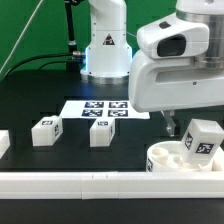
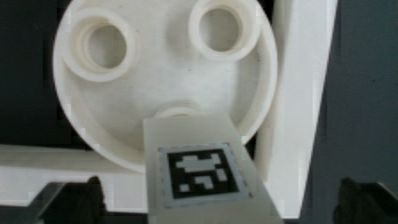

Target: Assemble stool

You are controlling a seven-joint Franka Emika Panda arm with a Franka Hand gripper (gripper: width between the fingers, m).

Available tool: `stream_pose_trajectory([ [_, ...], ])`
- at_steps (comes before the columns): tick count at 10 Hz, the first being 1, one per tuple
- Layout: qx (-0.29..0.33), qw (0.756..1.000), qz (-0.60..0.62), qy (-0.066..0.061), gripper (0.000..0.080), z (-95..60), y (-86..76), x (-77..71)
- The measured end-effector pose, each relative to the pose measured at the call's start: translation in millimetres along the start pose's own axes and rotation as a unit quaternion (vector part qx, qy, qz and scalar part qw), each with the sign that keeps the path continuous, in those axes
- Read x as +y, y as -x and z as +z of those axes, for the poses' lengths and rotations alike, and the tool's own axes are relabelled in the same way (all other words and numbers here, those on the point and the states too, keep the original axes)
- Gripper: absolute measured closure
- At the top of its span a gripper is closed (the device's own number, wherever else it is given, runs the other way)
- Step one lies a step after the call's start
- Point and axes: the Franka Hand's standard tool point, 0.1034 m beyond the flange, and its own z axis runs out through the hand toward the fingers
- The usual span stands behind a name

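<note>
White plastic seat disc (image 1: pixel 168 160) lies against the long rail (image 1: pixel 60 181) at the exterior view's right, and we see one leg (image 1: pixel 203 138) standing on it. Our gripper (image 2: pixel 217 198) straddles that leg, jaws spread wide and clear of its sides. A second leg (image 1: pixel 45 131) and a third leg (image 1: pixel 103 132) sit near the marker board (image 1: pixel 100 108).

The seat disc (image 2: pixel 160 90) under the end effector (image 2: pixel 210 198) looks like smooth white plastic with a faint sheen. The leg (image 2: pixel 199 165) between the fingers (image 2: pixel 63 200) is the same white plastic, its tag a flat black-and-white print. The fingers look dark and dull. Away from the end effector, the counter (image 1: pixel 40 90) is matt black and the marker board (image 1: pixel 97 108) is flat, matt white.
</note>
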Motion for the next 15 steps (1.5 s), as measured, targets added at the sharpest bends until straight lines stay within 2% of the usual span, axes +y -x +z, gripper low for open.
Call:
stream_pose_trajectory([
  [1, 0.0, 1.0, 0.004, 0.0, 0.0159, 0.4, 0.3, -0.1],
  [2, 0.0, 1.0, 0.01, 0.0, 0.0323, 0.5, 0.3, -0.1],
  [3, -0.001, 1.0, 0.016, -0.001, 0.0323, 0.5, 0.3, -0.3],
  [4, 0.0, 0.999, 0.047, -0.001, 0.0449, -0.4, -0.1, -0.1],
  [8, 0.001, 0.982, 0.188, -0.002, 0.0451, 0.3, -0.2, -0.6],
  [9, 0.019, 0.973, 0.228, -0.005, 0.0451, 1.6, -2.4, 2.0],
  [10, 0.026, 0.96, 0.28, -0.01, 0.0458, 2.7, 0.5, 3.8],
  [12, 0.039, 0.923, 0.38, -0.034, 0.0458, 3.7, 1.3, 5.0],
  [13, 0.039, 0.893, 0.444, -0.056, 0.0458, 3.9, 2.8, 5.0],
  [14, 0.038, 0.856, 0.51, -0.071, 0.0458, 4.6, 4.1, 4.0],
  [15, 0.032, 0.844, 0.53, -0.072, 0.0458, 4.6, 5.3, 1.8],
])
